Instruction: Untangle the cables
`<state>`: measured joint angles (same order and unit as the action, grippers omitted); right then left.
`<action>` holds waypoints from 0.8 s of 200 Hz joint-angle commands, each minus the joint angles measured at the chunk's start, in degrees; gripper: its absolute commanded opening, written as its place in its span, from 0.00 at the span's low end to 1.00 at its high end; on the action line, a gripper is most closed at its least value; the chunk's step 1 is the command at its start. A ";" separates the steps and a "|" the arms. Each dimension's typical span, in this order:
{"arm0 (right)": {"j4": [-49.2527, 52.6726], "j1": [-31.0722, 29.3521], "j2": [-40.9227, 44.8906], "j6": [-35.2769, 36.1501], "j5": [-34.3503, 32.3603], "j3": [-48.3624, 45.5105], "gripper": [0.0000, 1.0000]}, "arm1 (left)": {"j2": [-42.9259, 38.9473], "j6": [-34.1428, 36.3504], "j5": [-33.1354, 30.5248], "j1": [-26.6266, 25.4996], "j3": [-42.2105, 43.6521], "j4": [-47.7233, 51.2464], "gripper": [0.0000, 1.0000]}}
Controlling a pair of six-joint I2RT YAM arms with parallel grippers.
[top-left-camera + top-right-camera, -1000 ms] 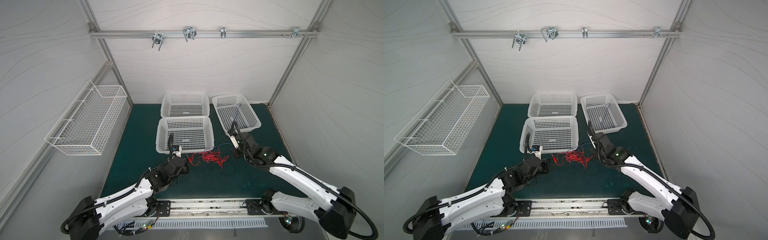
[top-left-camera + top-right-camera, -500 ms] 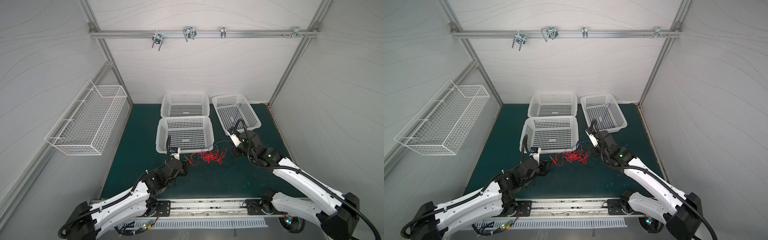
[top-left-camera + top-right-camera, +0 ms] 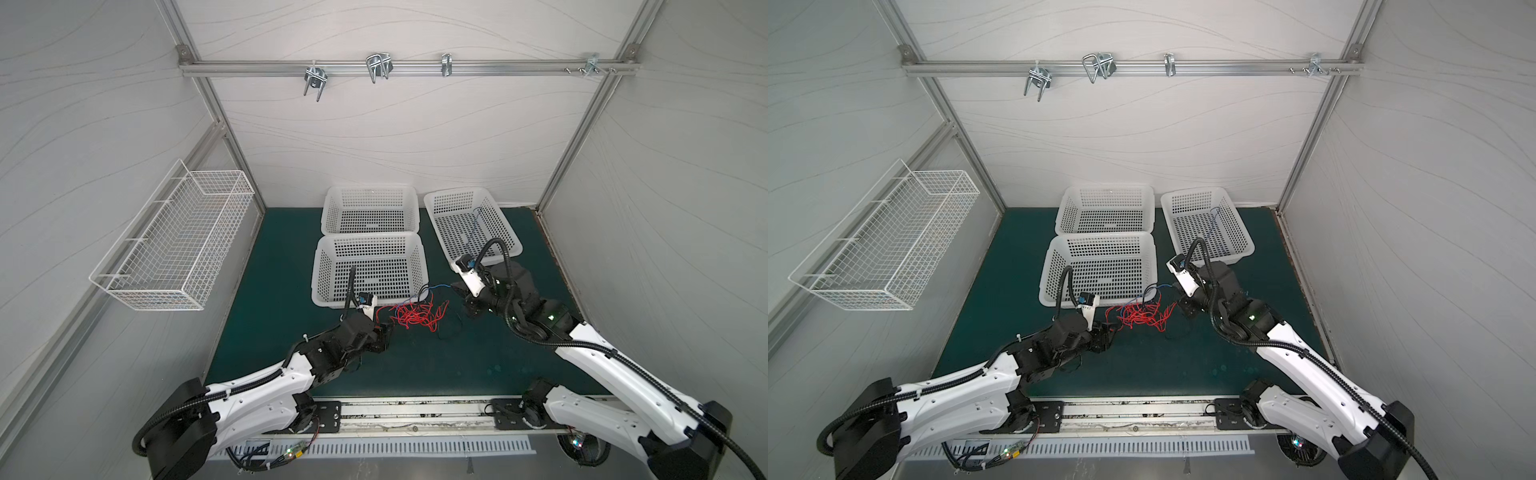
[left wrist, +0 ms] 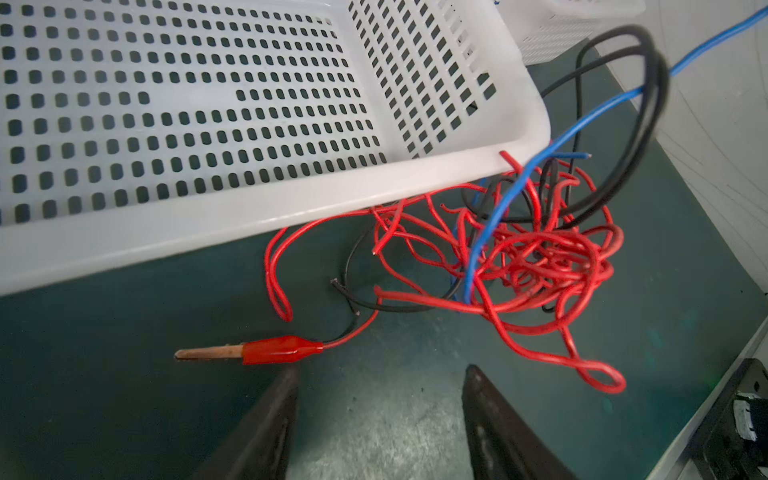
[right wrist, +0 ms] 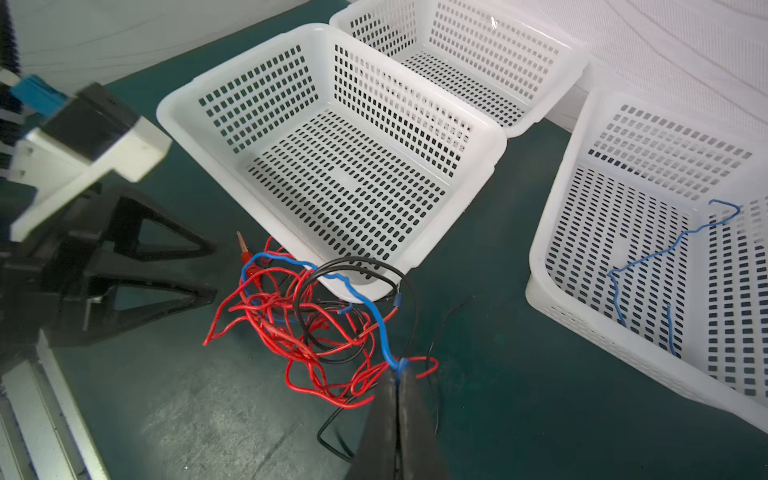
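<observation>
1. Sprung open within the last second: left gripper (image 4: 381, 370), pinched shut before, fingers (image 4: 270, 419) now well apart and holding nothing. Low over the green mat (image 3: 282, 299), just left of the tangle in both top views.
2. Just ahead of one finger, flat on the mat and untouched: red alligator clip (image 4: 282, 350), metal nose pointing away from the heap, thin red lead running back into it.
3. Beyond that, the cables (image 3: 417, 318) (image 3: 1144, 316): one knotted heap on the mat, mostly red, with black loops and blue strands through it. Hard against the front right corner of the near white basket (image 3: 320, 270), with a few red strands touching its rim or slipping under it, hard to tell which.
4. To the right of the heap, right gripper (image 5: 398, 374): jaws pressed together on a blue cable (image 5: 380, 328), as a second ago. Strand lifted clear of the mat, rising out of the heap to the fingertips.
5. Farther back, a second white basket (image 3: 370, 193) directly behind the near one. To its right a third basket (image 3: 437, 226), set at an angle, with loose blue cables (image 5: 665, 249) on its floor.
6. High on the left wall, white wire basket (image 3: 178, 245); across the back wall, metal rail (image 3: 498, 68) with hooks.
</observation>
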<state>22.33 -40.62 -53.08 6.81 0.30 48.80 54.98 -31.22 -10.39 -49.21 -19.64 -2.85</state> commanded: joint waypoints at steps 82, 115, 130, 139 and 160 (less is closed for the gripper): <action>1.41 3.16 3.68 -2.74 11.68 3.85 0.00 | -4.09 7.02 -1.11 0.10 0.67 -8.52 0.63; 0.54 3.20 3.20 -4.14 12.98 4.49 0.00 | -5.65 9.51 1.36 0.12 1.09 -9.20 0.65; 0.69 3.33 2.91 -4.83 12.81 5.31 0.00 | -5.80 10.23 2.57 0.17 0.70 -7.63 0.67; 0.85 3.50 2.91 -5.28 12.60 5.88 0.00 | -5.89 10.35 3.05 0.17 0.56 -6.63 0.68; 1.81 4.24 3.02 -5.78 12.39 7.33 0.00 | -6.87 10.53 3.85 0.17 0.84 -5.04 0.70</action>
<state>24.69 -37.32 -50.52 2.28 11.49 52.84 49.60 -22.46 -8.49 -49.21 -17.85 -8.67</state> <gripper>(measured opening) 0.047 0.693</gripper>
